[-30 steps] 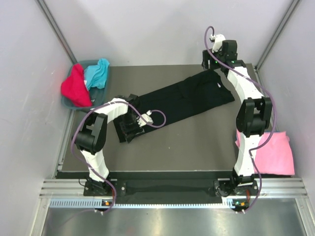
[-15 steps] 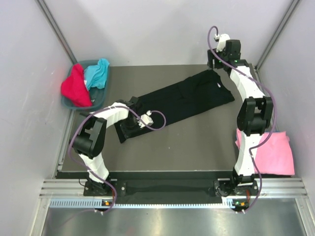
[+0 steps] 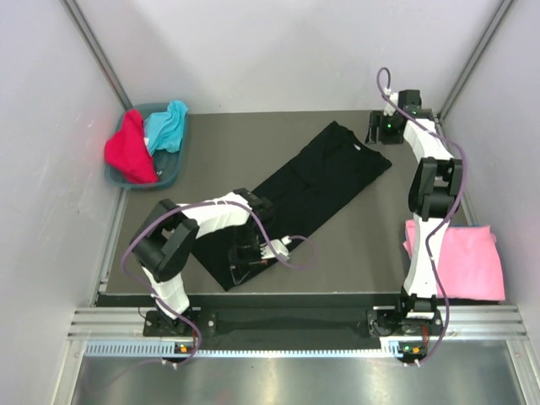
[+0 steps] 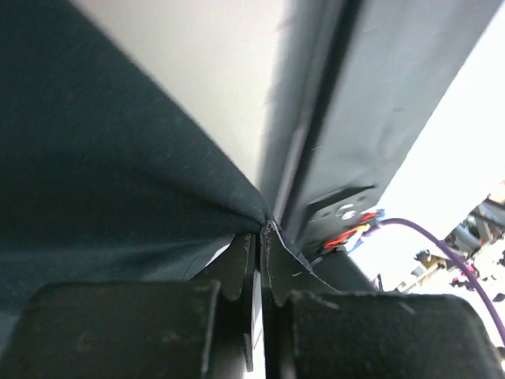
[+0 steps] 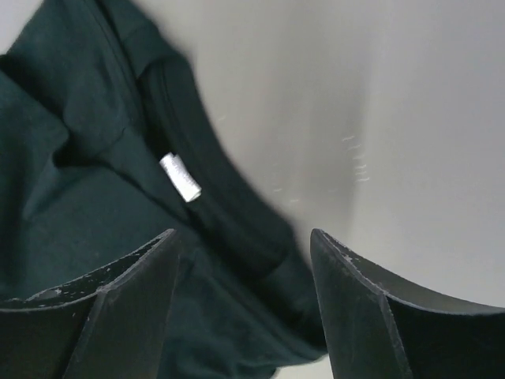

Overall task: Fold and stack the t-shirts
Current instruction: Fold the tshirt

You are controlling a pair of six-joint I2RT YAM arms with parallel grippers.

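Black cloth runs slantwise over the grey table (image 3: pixel 354 245): the black t-shirt (image 3: pixel 316 177) lies flat from the far right corner down to the near edge, left of the middle. At that near end the left gripper (image 4: pixel 259 237) is closed tight on the fabric. The left wrist view shows its two fingers (image 4: pixel 237 268) pressed together with a fold of the shirt pinched between them and the cloth drawn up to a point there. The right gripper (image 5: pixel 243 237) hangs over the shirt's far end by the far right corner, its fingers spread wide and holding nothing. Between them, in the right wrist view, the ribbed collar (image 5: pixel 221 213) curves past with a small white label (image 5: pixel 180 175) sewn inside it, and bare table lies just beyond. The pink t-shirt (image 3: pixel 456 261) rests folded flat at the right edge of the table, near the front, well apart from the black one. In the far left corner stands a grey-blue bin (image 3: pixel 173 173), with the red t-shirt (image 3: pixel 128 150) and the turquoise t-shirt (image 3: pixel 167 125) bunched inside it side by side, the red one spilling over the rim.
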